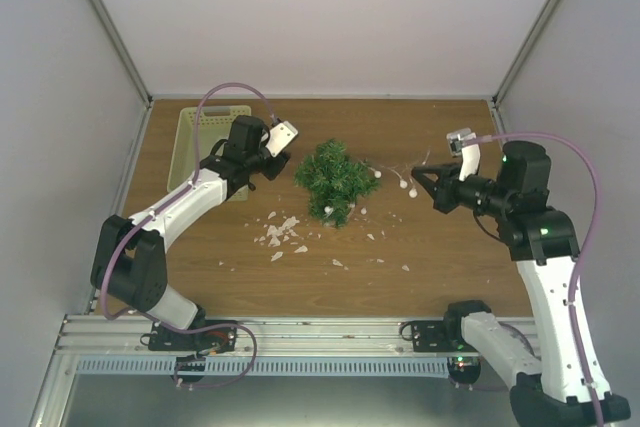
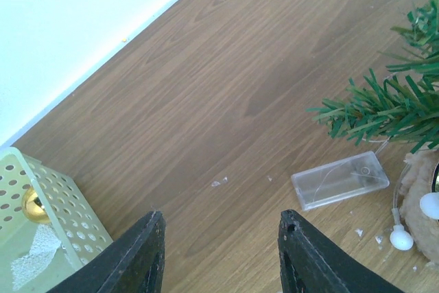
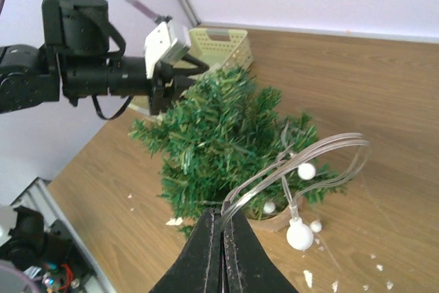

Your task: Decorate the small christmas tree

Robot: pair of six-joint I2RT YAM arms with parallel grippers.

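- Top view: the small christmas tree [image 1: 330,181] stood mid-worktop [image 1: 450,137], between the left fingers [image 1: 266,169] and the right fingers [image 1: 420,183], with the basket [image 1: 200,132] at far left.
- Left wrist: the left fingers were spread apart and held nothing, above bare wood near a clear battery box [image 2: 339,180].
- Right wrist: the right fingers were pressed together, pinching the light string [image 3: 300,235], which looped beside the tree.

Small green artificial christmas tree [image 1: 330,179] stood mid-table on the brown wooden table [image 1: 450,247], with the pale perforated plastic basket [image 1: 205,132] to its left, toward the far corner. A clear plastic battery box [image 2: 339,180] lay just beside the tree's base, and white flakes [image 1: 280,234] lay scattered in front. The clear-wire string of white bulb lights [image 3: 300,235] ran from the tree's right side to the right gripper [image 1: 417,180].
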